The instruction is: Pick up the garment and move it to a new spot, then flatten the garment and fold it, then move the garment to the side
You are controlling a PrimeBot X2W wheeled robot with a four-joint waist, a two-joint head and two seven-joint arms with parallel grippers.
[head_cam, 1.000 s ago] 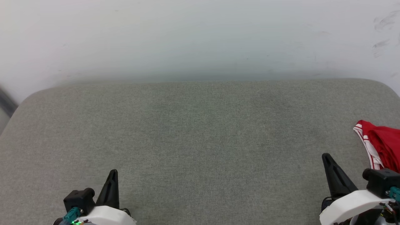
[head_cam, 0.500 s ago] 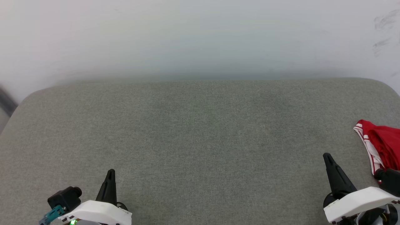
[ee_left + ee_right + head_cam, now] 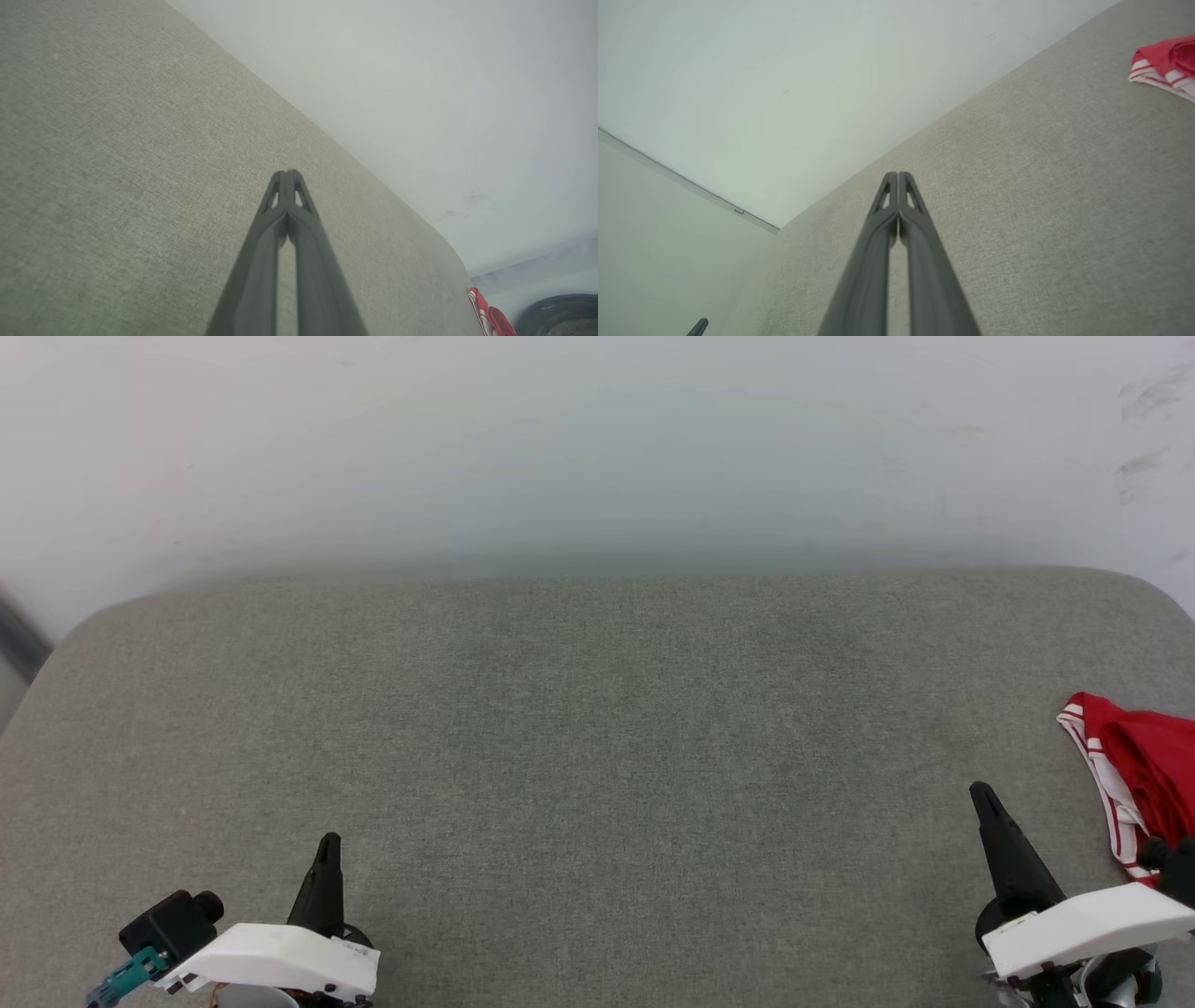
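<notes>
I'm looking down on a grey fabric pad (image 3: 597,756) that is taking up the lower two thirds of the head frame, its far corners rounded. A pale wall (image 3: 597,448) is filling the top third behind it.

The shirt (image 3: 1153,761) is lying bunched on the pad at the right edge of the head frame, a little below mid-height. It is red cloth with a white, red-striped band running down its left border, and the frame edge is cutting off the rest. In the left wrist frame it is showing as a small red scrap at the lower right, and in the right wrist frame it is sitting in the upper right corner.

The left gripper (image 3: 328,840) is resting at the lower left with its fingers pointing up the frame. They are pressed together and holding nothing, with bare pad beneath them. The right gripper (image 3: 978,791) is resting at the lower right, likewise closed and empty, with its tip near the shirt's striped border but apart from it. The black block on that wrist is overlapping the shirt's lower end in the frame, and I can't tell whether they are touching.

A few dark scuffs (image 3: 1148,401) are marking the wall at the upper right.
</notes>
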